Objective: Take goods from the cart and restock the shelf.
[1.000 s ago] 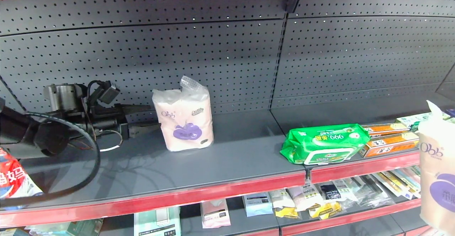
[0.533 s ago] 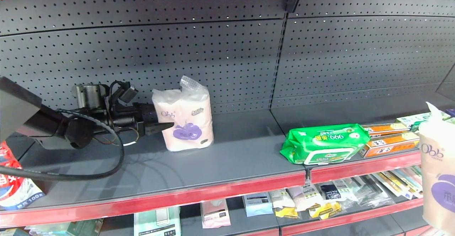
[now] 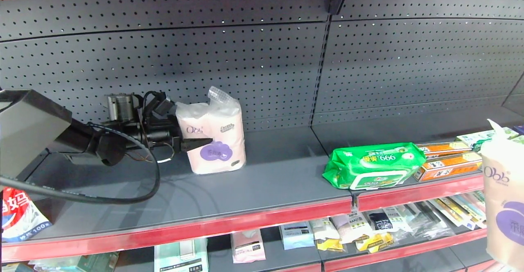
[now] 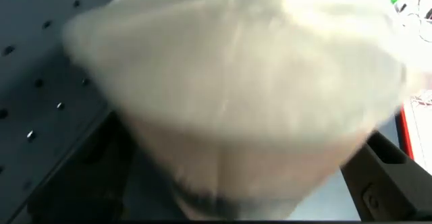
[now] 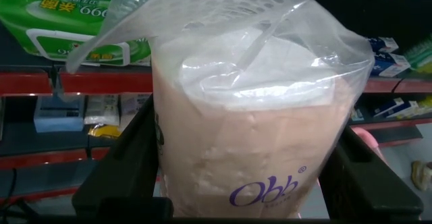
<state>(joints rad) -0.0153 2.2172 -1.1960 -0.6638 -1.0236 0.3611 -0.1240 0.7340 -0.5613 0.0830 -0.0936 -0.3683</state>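
Two toilet-paper packs are showing. The left fingers (image 3: 198, 142) are spread wide, straddling the standing pack (image 3: 215, 132) on the shelf (image 3: 266, 198). One finger is lying across its front, and the perforated back wall (image 3: 245, 59) is standing just behind them. The right fingers (image 5: 128, 163) are clamping the second pack (image 5: 246, 150) upright between them, out in front of the shelf edge. Beyond these fingers a green wipes packet (image 3: 374, 164) is lying flat beside orange boxes (image 3: 448, 161), well apart from the left fingers.
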